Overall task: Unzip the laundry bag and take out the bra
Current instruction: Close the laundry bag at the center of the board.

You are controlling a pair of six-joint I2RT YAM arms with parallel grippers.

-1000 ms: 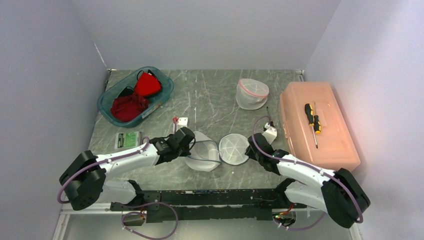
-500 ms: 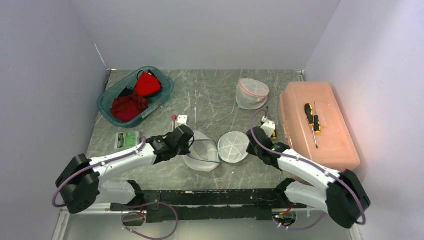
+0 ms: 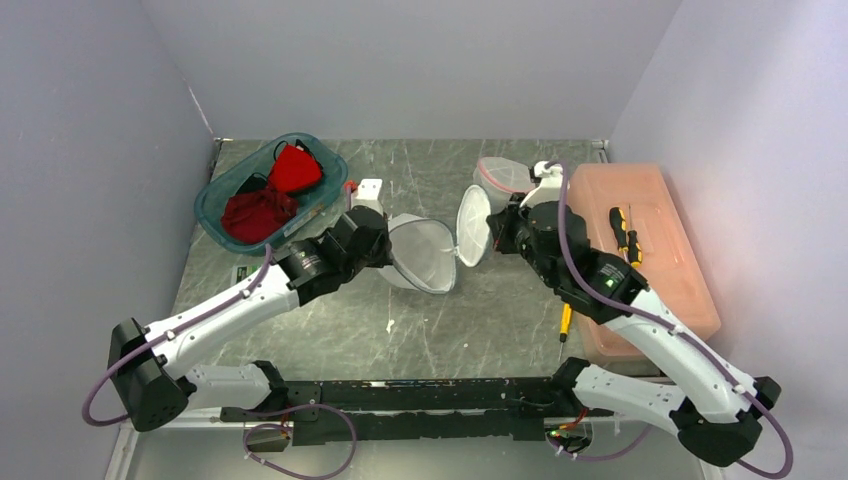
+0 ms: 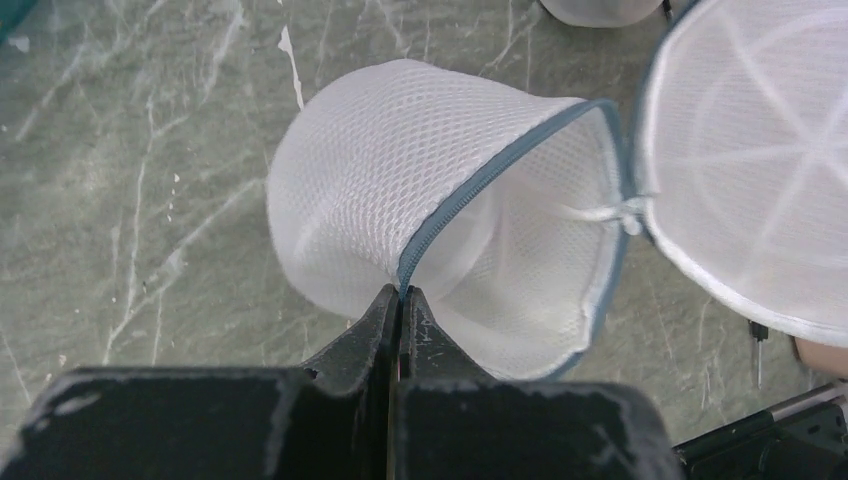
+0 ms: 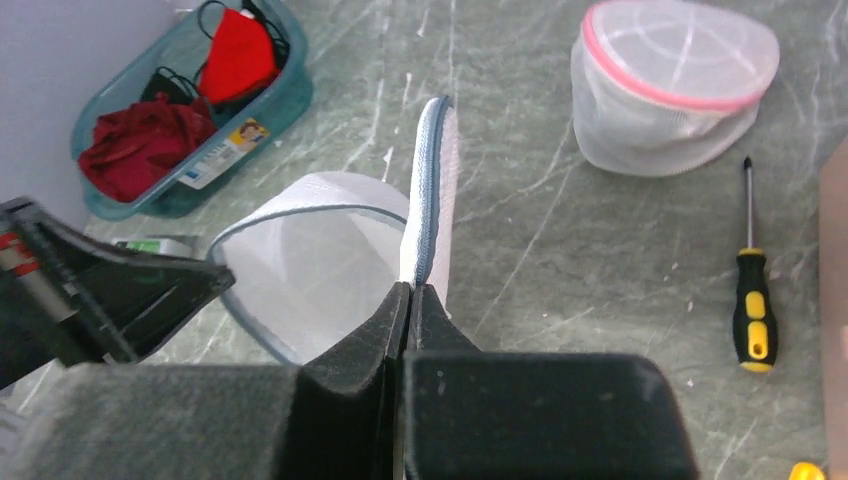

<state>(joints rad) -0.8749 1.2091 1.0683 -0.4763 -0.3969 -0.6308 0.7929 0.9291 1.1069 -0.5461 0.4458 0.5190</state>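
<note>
The laundry bag (image 3: pixel 420 255) is white mesh with a grey-blue zipper, and it hangs unzipped above the table between both arms. My left gripper (image 4: pixel 400 292) is shut on the zipper rim of its bowl-shaped half (image 4: pixel 370 180). My right gripper (image 5: pixel 411 288) is shut on the zipper edge of the round lid (image 5: pixel 432 190), which stands on edge. The lid stays joined to the bowl at one spot. The bowl's inside (image 5: pixel 310 260) shows nothing in it. A red bra (image 3: pixel 295 168) with black straps lies in the teal bin (image 3: pixel 215 200) at the back left.
A second mesh bag with a pink zipper (image 3: pixel 503 178) sits at the back. A yellow-handled screwdriver (image 5: pixel 752 300) lies on the table under my right arm. The pink toolbox (image 3: pixel 640 270) on the right carries another screwdriver (image 3: pixel 624 235). Dark red cloth (image 3: pixel 255 215) fills the bin's near end.
My right gripper closed on the lid's edge. Both arms then rose and swung toward the back, lifting the bag off the table and tipping the lid upright.
</note>
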